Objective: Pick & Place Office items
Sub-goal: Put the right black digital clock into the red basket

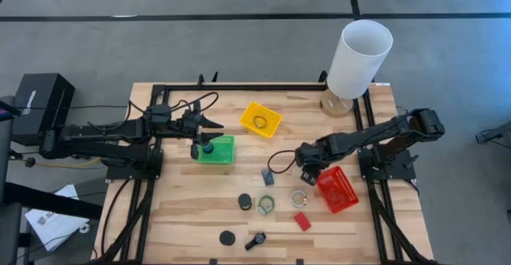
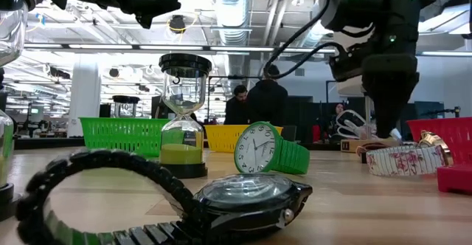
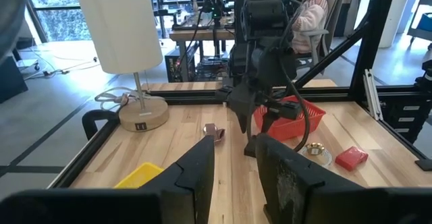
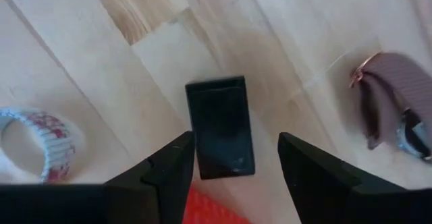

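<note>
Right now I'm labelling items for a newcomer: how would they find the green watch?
Start at the red mesh tray on the table's right side. Go left past the white-banded watch to the green watch. It is the only bright green band there; the puck beside it is black.

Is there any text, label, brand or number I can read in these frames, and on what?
No text can be read for certain.
Black box: white logo, too small to read.
Lamp base: dark sticker, blurred.
Green watch: dial marks, too small to read.
</note>
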